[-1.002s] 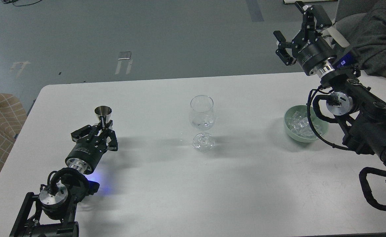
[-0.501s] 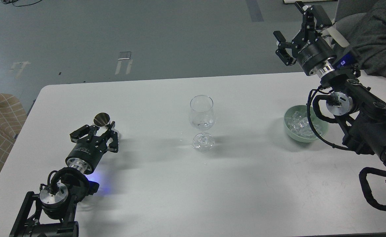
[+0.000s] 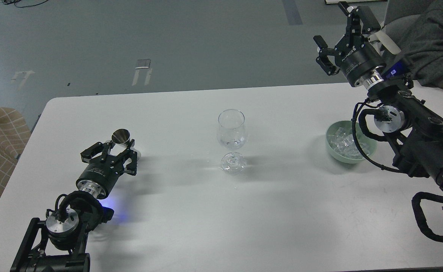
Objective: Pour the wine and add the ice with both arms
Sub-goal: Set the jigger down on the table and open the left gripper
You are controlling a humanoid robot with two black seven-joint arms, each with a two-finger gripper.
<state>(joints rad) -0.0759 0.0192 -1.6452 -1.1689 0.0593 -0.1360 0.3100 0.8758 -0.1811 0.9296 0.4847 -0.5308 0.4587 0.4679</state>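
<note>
Fingers of my left gripper point(image 3: 120, 148) are closed in around a small metal jigger point(image 3: 121, 136), which pokes out beyond the tips with its round mouth tilted up toward me. That gripper lies low over the white table point(image 3: 191, 226), on its left side, well apart from the glass point(image 3: 231, 140).

Up at the far right, my right gripper point(image 3: 338, 41) is raised above the table's back edge with its two fingers spread wide, and nothing sits between them. One finger point(image 3: 321, 56) reaches out to the left, the other points up by the top of the view. Just beside it is a person's grey sleeve point(image 3: 433, 41).

Below that gripper, the ice point(image 3: 344, 141) is heaped in a pale green bowl point(image 3: 335, 153) on the table's right side, partly crossed by my right arm's point(image 3: 425, 143) black cable. The cubes are clear and piled together near the bowl's middle.

Standing upright at the table's centre, the stemmed glass is between my two arms, well apart from both the bowl and the jigger. I cannot tell whether it holds any liquid.
</note>
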